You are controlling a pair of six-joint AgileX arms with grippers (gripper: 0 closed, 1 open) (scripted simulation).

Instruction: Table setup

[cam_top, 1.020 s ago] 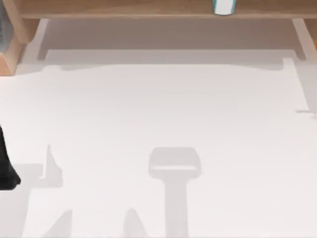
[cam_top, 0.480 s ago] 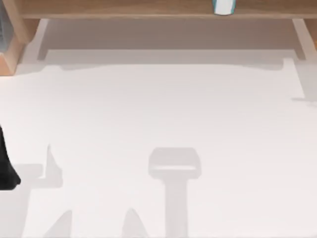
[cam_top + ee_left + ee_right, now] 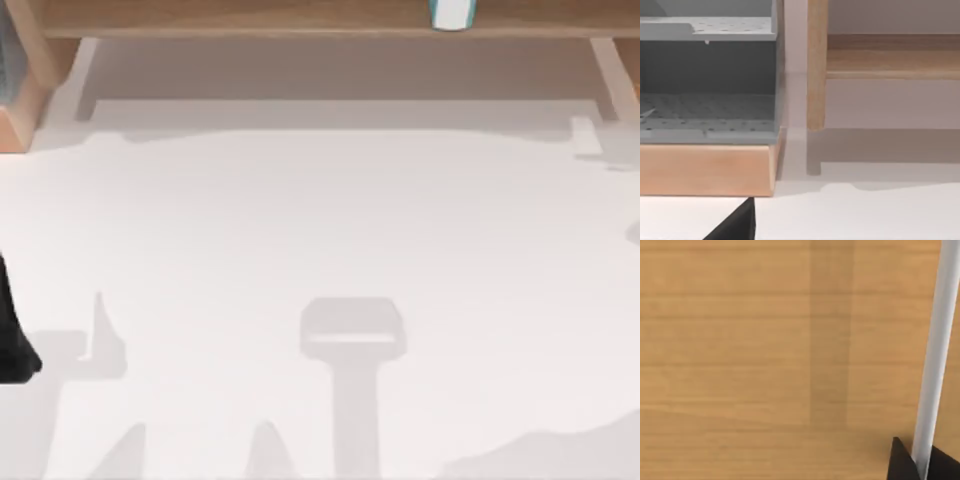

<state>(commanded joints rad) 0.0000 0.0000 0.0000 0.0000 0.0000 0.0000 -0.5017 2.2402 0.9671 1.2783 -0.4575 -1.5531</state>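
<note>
Left arm [image 3: 12, 330]: parked, a dark shape at the lower left edge of the top view; I cannot tell how far its claw is open.
Right claw [image 3: 915, 465]: dark fingertips at the lower right of the right wrist view, apparently closed around a thin white rod [image 3: 935, 350], with a wooden surface [image 3: 765, 360] behind.
Table [image 3: 320, 240]: bare white middle, only shadows.
Shelf [image 3: 250, 18]: wooden, along the top edge; a white cup [image 3: 452, 14] stands on it, right of centre.
Rack [image 3: 705, 100]: grey, perforated, in a wooden frame at the upper left of the left wrist view.
Risk: the thin rod could pivot or slip, because so little of it sits between the fingers.
</note>
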